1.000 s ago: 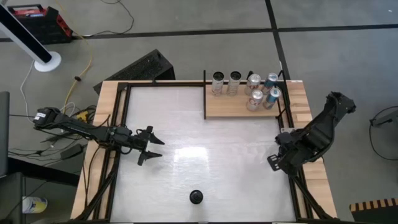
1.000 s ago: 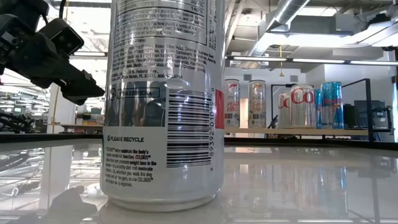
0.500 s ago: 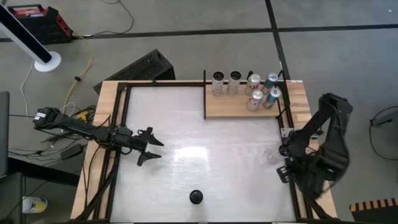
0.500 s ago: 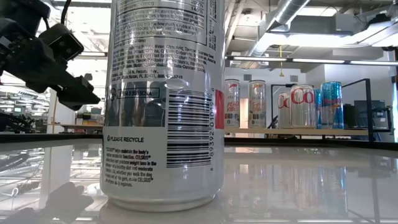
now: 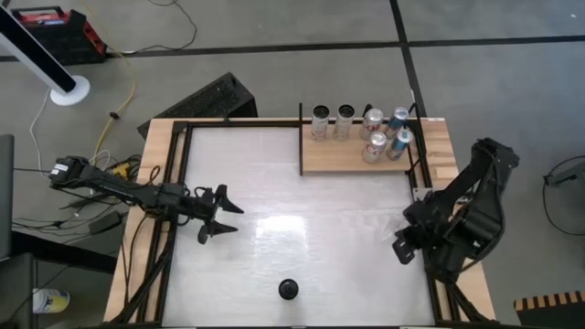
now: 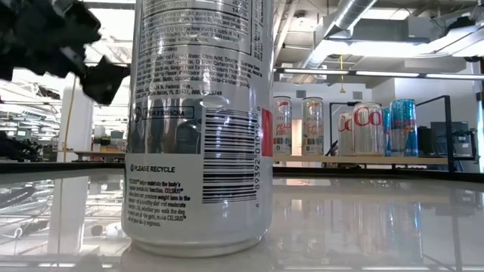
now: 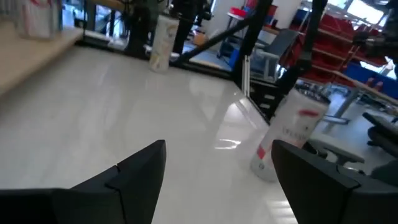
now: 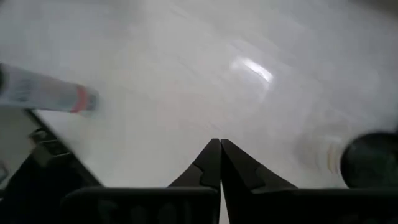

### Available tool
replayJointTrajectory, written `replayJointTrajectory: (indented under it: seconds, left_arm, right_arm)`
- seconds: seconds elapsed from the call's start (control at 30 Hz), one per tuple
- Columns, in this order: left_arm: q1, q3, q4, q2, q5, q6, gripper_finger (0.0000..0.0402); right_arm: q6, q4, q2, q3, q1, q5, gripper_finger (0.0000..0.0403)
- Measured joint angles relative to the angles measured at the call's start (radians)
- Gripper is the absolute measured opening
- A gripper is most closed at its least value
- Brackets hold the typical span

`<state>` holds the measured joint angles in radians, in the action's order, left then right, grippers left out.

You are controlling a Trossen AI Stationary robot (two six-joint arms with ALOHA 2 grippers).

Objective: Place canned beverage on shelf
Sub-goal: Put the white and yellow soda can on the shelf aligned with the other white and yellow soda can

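A tall silver beverage can (image 5: 289, 290) stands upright on its base on the white tabletop, near the front edge; it fills the low view (image 6: 200, 128). The shelf (image 5: 343, 163), a light-wood panel, lies at the far right and bears several upright cans (image 5: 370, 132). My left gripper (image 5: 219, 216) hovers open over the table's left part, pointing level toward the right; the can (image 7: 286, 134) stands ahead of its fingers, apart from them. My right gripper (image 5: 400, 249) is shut over the table's right edge with nothing in it (image 8: 219, 155).
Black metal rods (image 5: 302, 137) edge the shelf and the table frame. The glossy tabletop (image 5: 311, 201) lies open between both grippers and the shelf. The shelf's cans (image 6: 355, 127) show far behind the big can in the low view.
My right arm has swung by the table's right edge, first toward the near edge and then back a little, its wrist turning; the gripper stays shut. My left gripper has tipped its fingers upward and stays open. The can has not moved.
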<state>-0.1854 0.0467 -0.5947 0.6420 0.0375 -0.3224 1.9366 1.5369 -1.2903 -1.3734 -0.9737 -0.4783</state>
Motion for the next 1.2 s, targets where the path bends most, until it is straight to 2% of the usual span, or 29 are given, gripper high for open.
replayJointTrajectory:
  seconds: [0.07, 0.17, 0.27, 0.37, 0.7, 0.9, 1.2]
  left_arm:
    - [-0.013, 0.048, 0.027, 0.024, -0.05, 0.035, 0.0277]
    - [-0.031, 0.174, 0.033, 0.136, -0.113, 0.125, 0.0277]
    - [-0.05, 0.353, 0.032, 0.324, -0.097, 0.235, 0.0277]
    - [-0.057, 0.542, 0.038, 0.54, -0.101, 0.356, 0.0277]
    - [-0.02, 1.185, 0.033, 1.212, -0.043, 0.572, 0.0277]
    - [0.03, 1.566, -0.008, 1.549, 0.047, 0.519, 0.0277]
    - [0.067, 2.096, 0.023, 1.955, 0.063, 0.399, 0.0277]
  right_arm:
    - [-0.07, -0.002, 0.0, -0.029, 0.016, -0.047, 0.0029]
    - [-0.186, -0.003, 0.0, -0.07, 0.029, -0.166, 0.0029]
    - [-0.285, -0.005, 0.0, -0.098, 0.037, -0.298, 0.0025]
    - [-0.349, -0.006, 0.0, -0.109, 0.042, -0.359, 0.0024]
    - [-0.471, -0.001, 0.0, -0.108, 0.047, -0.363, 0.0029]
    - [-0.525, 0.025, 0.0, -0.108, 0.047, -0.363, 0.0024]
    - [-0.564, 0.034, 0.002, -0.108, 0.047, -0.362, 0.0029]
